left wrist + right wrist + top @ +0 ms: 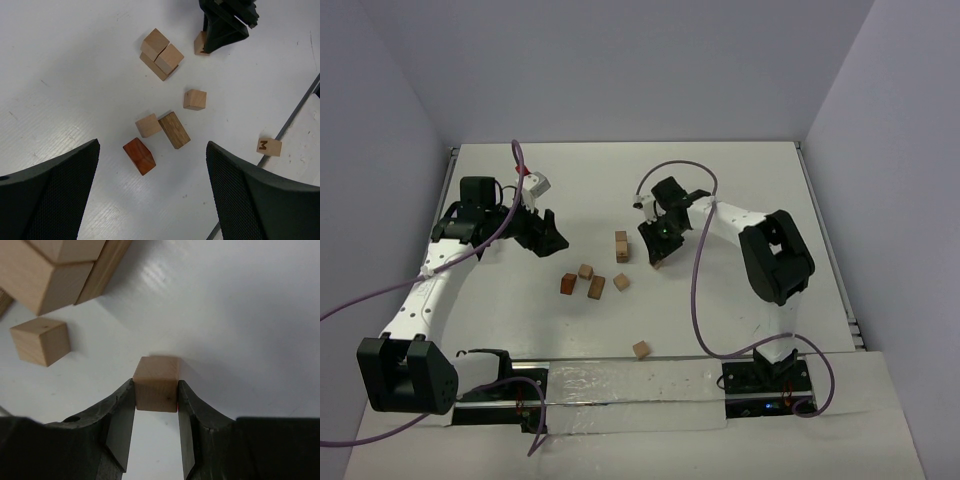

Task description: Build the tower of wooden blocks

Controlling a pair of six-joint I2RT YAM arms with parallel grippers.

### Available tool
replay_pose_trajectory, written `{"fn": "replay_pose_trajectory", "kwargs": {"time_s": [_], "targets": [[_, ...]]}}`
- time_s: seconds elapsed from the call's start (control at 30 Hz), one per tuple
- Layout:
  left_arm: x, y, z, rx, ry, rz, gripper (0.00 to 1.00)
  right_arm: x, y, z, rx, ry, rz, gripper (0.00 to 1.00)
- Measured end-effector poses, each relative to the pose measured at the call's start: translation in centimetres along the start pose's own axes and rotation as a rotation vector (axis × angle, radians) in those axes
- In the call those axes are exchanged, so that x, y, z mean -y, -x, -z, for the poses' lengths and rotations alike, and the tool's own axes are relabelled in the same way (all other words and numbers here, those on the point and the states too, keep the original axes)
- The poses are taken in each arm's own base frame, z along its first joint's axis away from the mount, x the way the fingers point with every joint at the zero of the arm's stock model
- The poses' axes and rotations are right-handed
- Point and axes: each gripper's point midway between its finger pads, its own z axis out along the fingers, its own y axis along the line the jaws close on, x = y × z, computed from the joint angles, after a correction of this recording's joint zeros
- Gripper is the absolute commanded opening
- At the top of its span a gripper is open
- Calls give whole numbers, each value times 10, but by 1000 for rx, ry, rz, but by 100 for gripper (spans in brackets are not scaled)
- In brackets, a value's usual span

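Right gripper (156,390) was clamped on one small tan cube (156,375), jaws flat on two opposite faces, cube sitting on the table (240,315). I judged it light, rigid, bare wood. Not fragile, but the faces looked smooth enough to slip or twist if pinched off-centre, so a square mid-face grip like this one seemed right (how far down the faces the pads reached, I couldn't tell). It was pale tan with crisp edges and faint grain.

The tower (55,270), only a short stack of pale blocks, stood ahead and left of those fingers, apart from the cube. I couldn't read its exact layering. Another loose cube (40,340) lay further out to the left.

Left gripper (152,150) was wide open with nothing in it, held high to one side of the loose wood blocks (194,99). A reddish-brown one (139,156) lay on the table well beyond its fingers, with a darker cuboid (174,130) and a tan block (148,125) side by side just ahead.
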Motion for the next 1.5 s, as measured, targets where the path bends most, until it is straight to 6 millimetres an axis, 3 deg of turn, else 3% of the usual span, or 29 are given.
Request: {"fn": "replay_pose_trajectory", "kwargs": {"time_s": [0.13, 0.27, 0.4, 0.73, 0.87, 0.97, 1.07, 1.23, 1.5], "targets": [[0, 0, 0, 0, -1, 1, 93, -25, -6, 11, 30, 9, -71, 0], [1, 0, 0, 1, -3, 3, 94, -55, 6, 23, 103, 7, -86, 0], [2, 1, 1, 4, -3, 2, 94, -74, 15, 22, 142, 6, -96, 0], [6, 1, 5, 6, -2, -1, 96, -66, 13, 9, 140, -61, -176, 0], [6, 1, 6, 7, -1, -1, 98, -69, -1, 12, 152, -68, -176, 0], [7, 2, 7, 10, 0, 2, 99, -79, -13, 23, 173, -76, -141, 0], [6, 3, 7, 14, 11, 15, 99, -104, -13, 32, 208, -61, -73, 0], [3, 4, 9, 17, 42, 38, 99, -133, -15, 32, 240, -58, -1, 0], [2, 8, 16, 33, 80, 30, 99, -117, -29, 6, 183, -158, -66, 0]]}}
